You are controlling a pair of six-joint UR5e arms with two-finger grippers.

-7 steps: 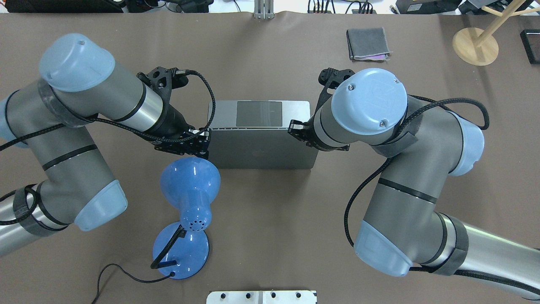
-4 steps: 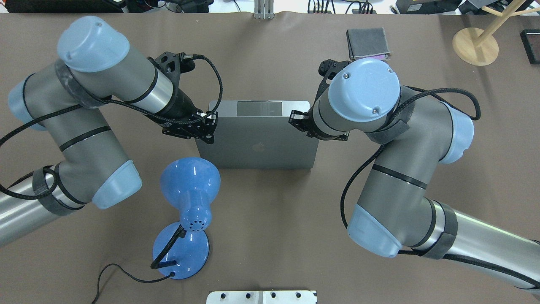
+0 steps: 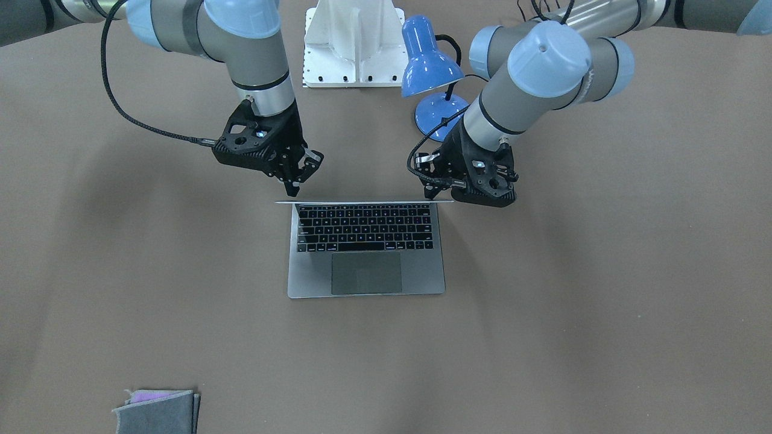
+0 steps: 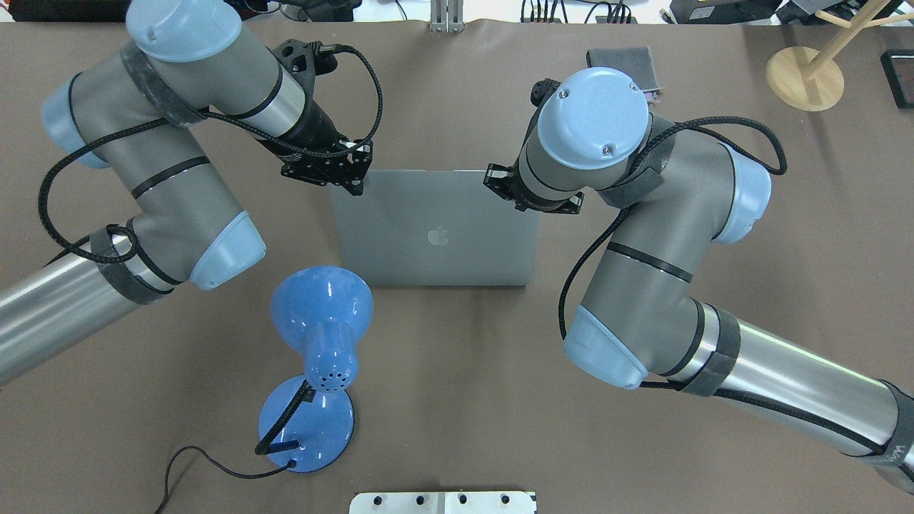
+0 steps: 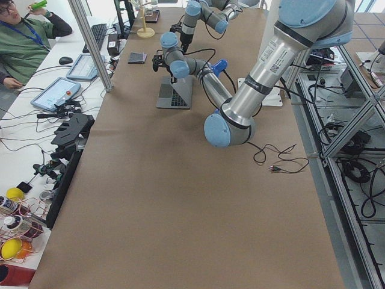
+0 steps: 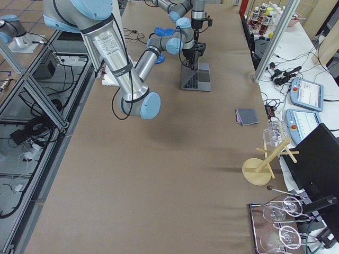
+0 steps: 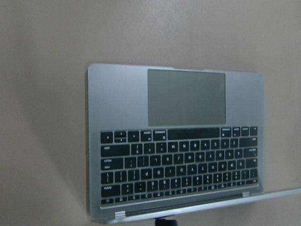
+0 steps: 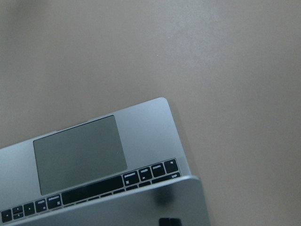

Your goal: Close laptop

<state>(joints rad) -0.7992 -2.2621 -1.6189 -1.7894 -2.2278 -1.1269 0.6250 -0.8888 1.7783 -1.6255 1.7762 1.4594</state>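
Note:
The space-grey laptop [image 3: 422, 283] stands half open in the middle of the table, keyboard facing away from me. In the overhead view its lid [image 4: 435, 214] with the dark apple logo leans over the base and hides the keys. My left gripper [image 4: 359, 184] is at the lid's top left corner, on the right in the front-facing view [image 3: 433, 191]. My right gripper [image 4: 493, 183] is at the top right corner [image 3: 295, 188]. Both look shut, tips against the back of the lid's upper edge. The wrist views show the keyboard [image 7: 178, 160] and trackpad [image 8: 80, 153] under the lid's edge.
A blue desk lamp [image 4: 321, 314] stands near the laptop's rear left corner, its cable trailing toward me. A folded grey cloth [image 4: 621, 58] lies at the far right, partly under my right wrist. A wooden stand [image 4: 803, 78] is at the far right corner.
Both grippers have moved away from me along with the lid's top edge. The lid has tipped further over the base, so the trackpad no longer shows from overhead.

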